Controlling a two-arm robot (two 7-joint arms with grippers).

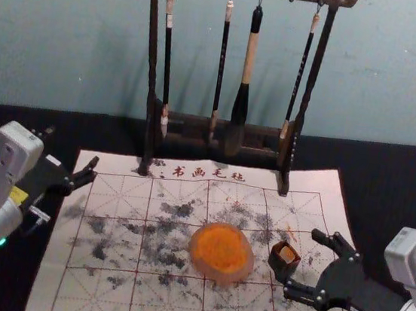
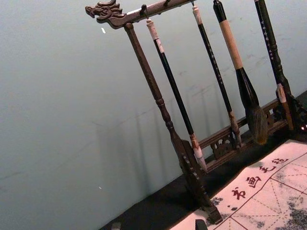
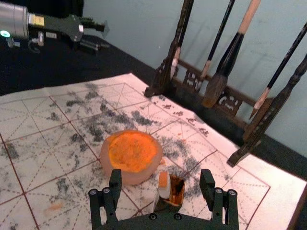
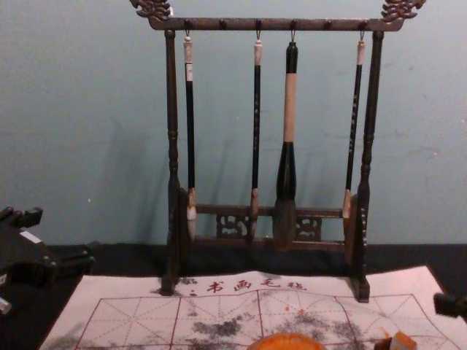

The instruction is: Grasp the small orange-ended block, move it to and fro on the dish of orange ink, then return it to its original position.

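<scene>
Gridded mat (image 1: 103,298); block (image 1: 287,253) before right gripper (image 1: 302,263).

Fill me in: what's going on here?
The right gripper reaches open toward the pale, orange-ended block in its small dark box, not gripping it yet. The round dish of orange ink rests beside the box on the ink-spotted white mat. The left gripper hangs open near the mat's left edge.
</scene>
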